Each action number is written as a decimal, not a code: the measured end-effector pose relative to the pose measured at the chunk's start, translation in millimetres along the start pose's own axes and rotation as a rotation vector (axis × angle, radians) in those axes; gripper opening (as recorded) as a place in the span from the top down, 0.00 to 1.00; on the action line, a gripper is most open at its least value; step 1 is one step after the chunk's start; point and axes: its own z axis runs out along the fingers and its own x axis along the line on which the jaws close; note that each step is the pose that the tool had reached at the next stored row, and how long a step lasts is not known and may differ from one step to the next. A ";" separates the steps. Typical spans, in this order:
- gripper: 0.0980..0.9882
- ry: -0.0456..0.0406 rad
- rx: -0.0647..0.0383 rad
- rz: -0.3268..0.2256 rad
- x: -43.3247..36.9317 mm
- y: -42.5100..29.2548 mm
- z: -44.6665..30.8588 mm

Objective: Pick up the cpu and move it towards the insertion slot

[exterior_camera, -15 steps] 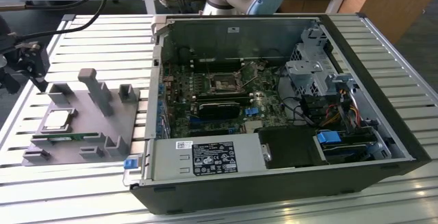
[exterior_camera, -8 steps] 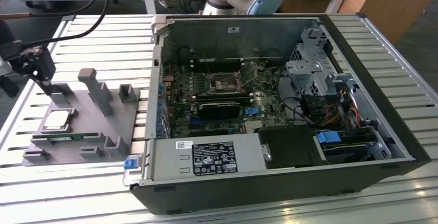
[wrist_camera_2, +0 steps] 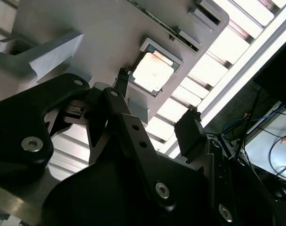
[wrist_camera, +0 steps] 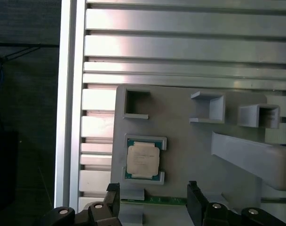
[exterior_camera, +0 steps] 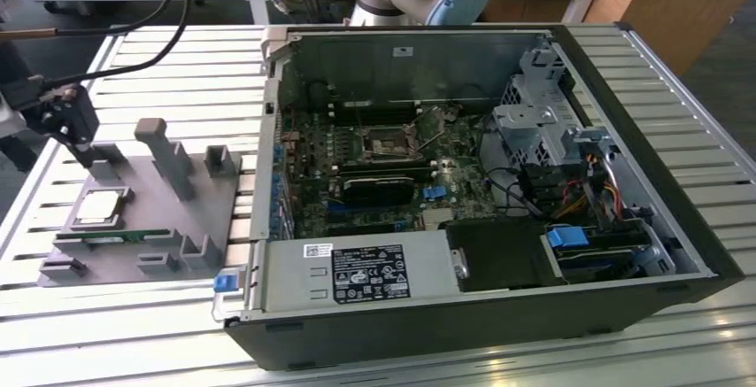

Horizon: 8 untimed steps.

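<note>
On the holder (exterior_camera: 140,199), toward its side away from the case (exterior_camera: 497,316), the cpu (exterior_camera: 101,207) lies flat in a shallow pocket, not yet lifted. Above the holder hangs the end effector (exterior_camera: 81,152). In both wrist views its fingers are spread wide with nothing between them, and the cpu (wrist_camera: 143,158) (wrist_camera_2: 152,71) sits just beyond their tips.

The likely trouble is the pocket's raised corner lips. A fingertip that lands on one would tilt or skid the chip rather than grip it. A green strip (wrist_camera: 157,200) lies just beside the pocket and could be nudged.

Upright posts (exterior_camera: 165,152) stand on the holder between the cpu and the case. The slot (exterior_camera: 388,143) lies well apart from the holder, down inside the case walls. Open desk (exterior_camera: 165,68) surrounds the holder except on the side toward the case.
</note>
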 end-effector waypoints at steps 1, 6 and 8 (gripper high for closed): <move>0.35 -0.0002 0.000 0.000 -0.1 0.0 0.6; 0.35 0.0000 0.000 0.000 0.0 -0.1 4.2; 0.35 -0.0001 0.000 0.000 -0.1 -0.1 6.0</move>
